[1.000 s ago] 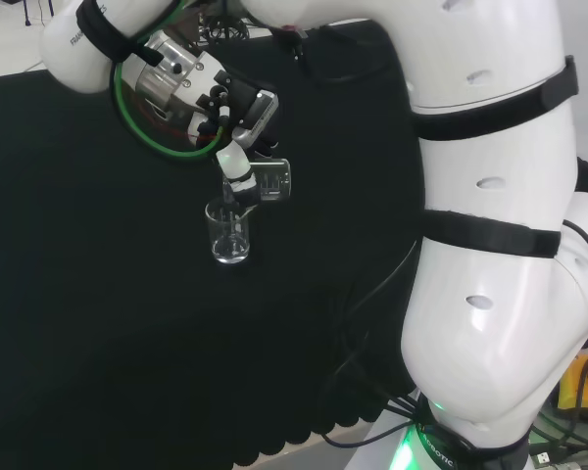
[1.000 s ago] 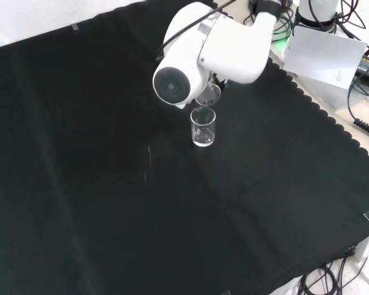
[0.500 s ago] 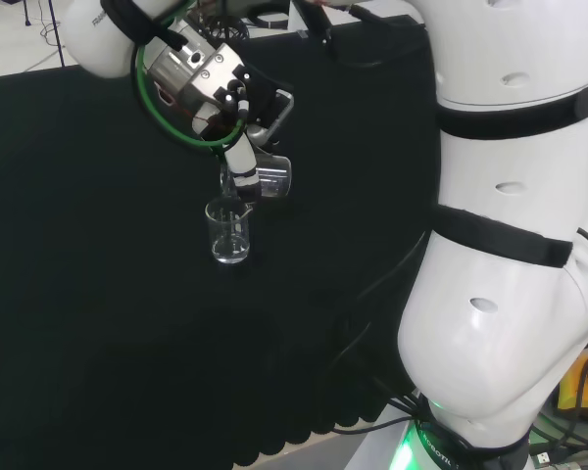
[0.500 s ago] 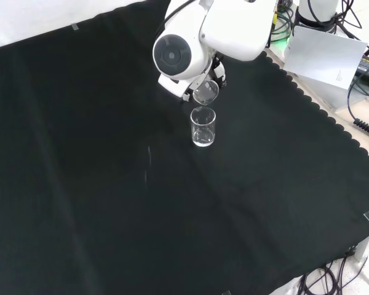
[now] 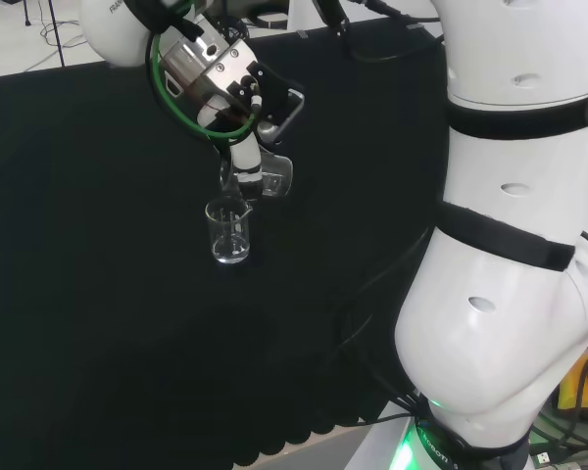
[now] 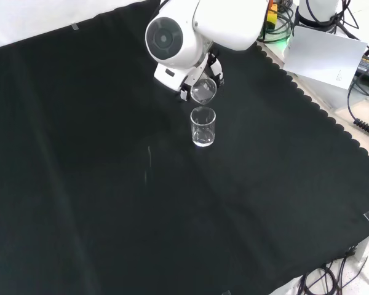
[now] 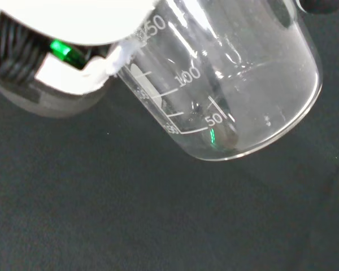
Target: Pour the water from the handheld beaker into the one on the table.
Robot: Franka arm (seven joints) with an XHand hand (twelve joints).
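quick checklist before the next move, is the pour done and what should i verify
1. Hand curled round the held beaker: ok, fingers wrap it in the head view.
2. Held beaker tipped toward the table beaker: ok, it lies nearly sideways with its mouth just above the lower rim.
3. Table beaker upright on the black cloth: ok in head and front views.
4. Held beaker's mouth over the table beaker: ok in the front view, directly above it.
5. Held beaker emptied: cannot tell; the wrist view shows clear glass, water hard to make out.
6. Spill on the cloth: cannot tell.
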